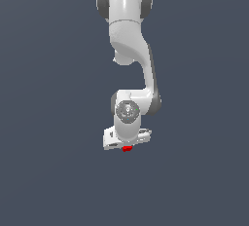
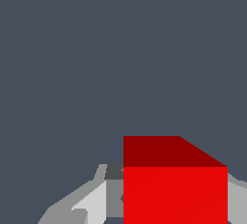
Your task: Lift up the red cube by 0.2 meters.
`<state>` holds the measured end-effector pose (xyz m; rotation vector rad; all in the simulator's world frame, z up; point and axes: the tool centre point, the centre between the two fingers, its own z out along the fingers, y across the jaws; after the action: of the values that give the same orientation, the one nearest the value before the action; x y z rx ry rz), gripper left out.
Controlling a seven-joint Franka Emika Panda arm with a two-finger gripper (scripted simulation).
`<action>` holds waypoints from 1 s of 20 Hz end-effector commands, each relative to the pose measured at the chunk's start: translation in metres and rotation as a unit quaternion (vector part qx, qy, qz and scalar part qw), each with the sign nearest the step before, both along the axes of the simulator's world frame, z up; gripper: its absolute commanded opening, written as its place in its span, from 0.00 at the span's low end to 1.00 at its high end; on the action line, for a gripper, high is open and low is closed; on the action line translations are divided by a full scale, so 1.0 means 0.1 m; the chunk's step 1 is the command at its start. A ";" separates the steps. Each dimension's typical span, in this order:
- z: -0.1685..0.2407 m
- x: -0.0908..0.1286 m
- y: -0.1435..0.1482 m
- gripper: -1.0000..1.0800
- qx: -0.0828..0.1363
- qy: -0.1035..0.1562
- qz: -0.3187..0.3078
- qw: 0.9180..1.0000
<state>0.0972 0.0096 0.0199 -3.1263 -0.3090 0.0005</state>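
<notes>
The white arm (image 1: 127, 49) reaches down from the top of the exterior view, bends at a grey-sided joint, and ends in a round wrist with the hand (image 1: 127, 144) below it. The hand's pale body sits slightly tilted, its side toward the exterior view's right a little higher than the other.

The red cube (image 1: 127, 148) shows as a small red patch just under the hand's body, at its middle, touching it. It is much narrower than the hand. Most of the cube is hidden by the hand in this view, so only its lower edge peeks out.

In the wrist view the red cube (image 2: 174, 194) sits at the bottom of the frame, right of centre, with a bright face and a darker one next to it. Grey and white fingers (image 2: 94, 201) stand tight against both of its sides, so the hand is closed narrowly on the cube.

The counter (image 1: 48, 171) is a flat, even slate grey all round. Whether the cube rests on it or hangs above it cannot be told.
</notes>
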 end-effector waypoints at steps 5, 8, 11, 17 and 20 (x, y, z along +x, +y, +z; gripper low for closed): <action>0.01 0.00 0.00 0.00 0.000 0.000 0.000 1.000; 0.05 0.00 0.00 0.00 0.000 0.000 0.000 1.000; 0.16 0.00 0.00 0.00 0.000 0.000 0.000 1.000; 0.57 -0.02 0.00 0.00 0.000 0.000 0.000 1.000; 0.87 -0.02 0.00 0.00 0.000 0.000 0.000 1.000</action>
<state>0.0949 0.0095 0.0908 -3.1262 -0.3093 0.0033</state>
